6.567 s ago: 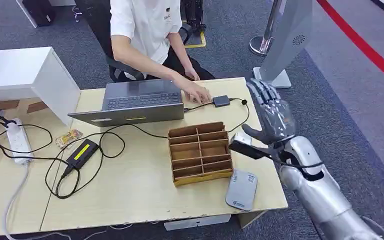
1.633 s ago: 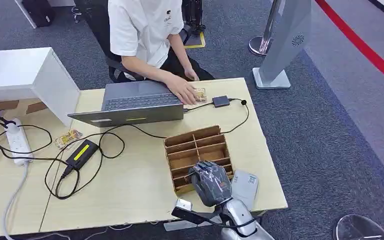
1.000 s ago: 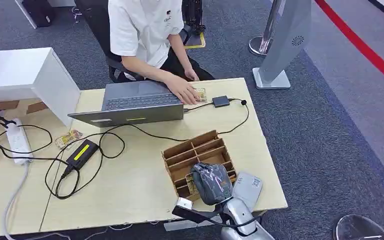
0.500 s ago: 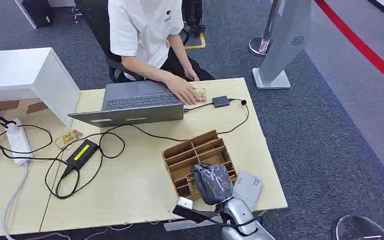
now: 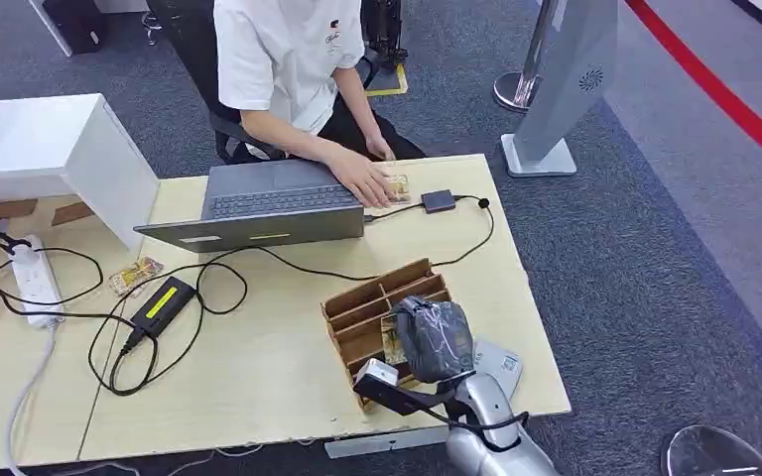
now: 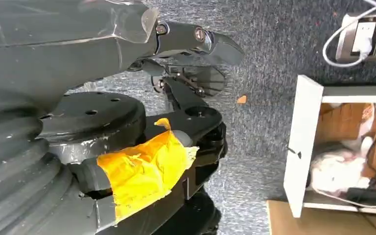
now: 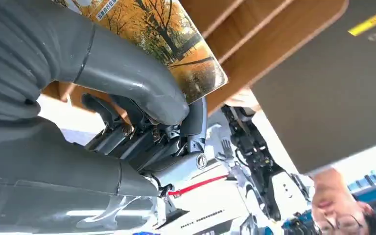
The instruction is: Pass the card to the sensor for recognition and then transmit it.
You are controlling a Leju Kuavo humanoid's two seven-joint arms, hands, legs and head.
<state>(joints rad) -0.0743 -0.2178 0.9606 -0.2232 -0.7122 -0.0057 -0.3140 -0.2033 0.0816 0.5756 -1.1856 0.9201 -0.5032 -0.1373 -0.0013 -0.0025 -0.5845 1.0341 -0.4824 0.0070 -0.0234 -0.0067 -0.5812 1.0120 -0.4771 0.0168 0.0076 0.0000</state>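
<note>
Right hand (image 5: 435, 339) grips card (image 7: 176, 44) above divided box (image 5: 372, 307).

one laptop (image 5: 273, 203), one wooden organizer (image 5: 372, 307), three cards (image 5: 393, 340) (image 5: 397, 188), one person (image 5: 288, 69)

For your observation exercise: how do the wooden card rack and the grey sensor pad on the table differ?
The rack is brown wood, split by dividers into slots; the pad is plain grey. The rack stands tall with walls; the pad lies flat and thin. The right hand is over the rack, pinching a card, while the pad lies untouched beside it. Both rest near the table's front right corner.
</note>
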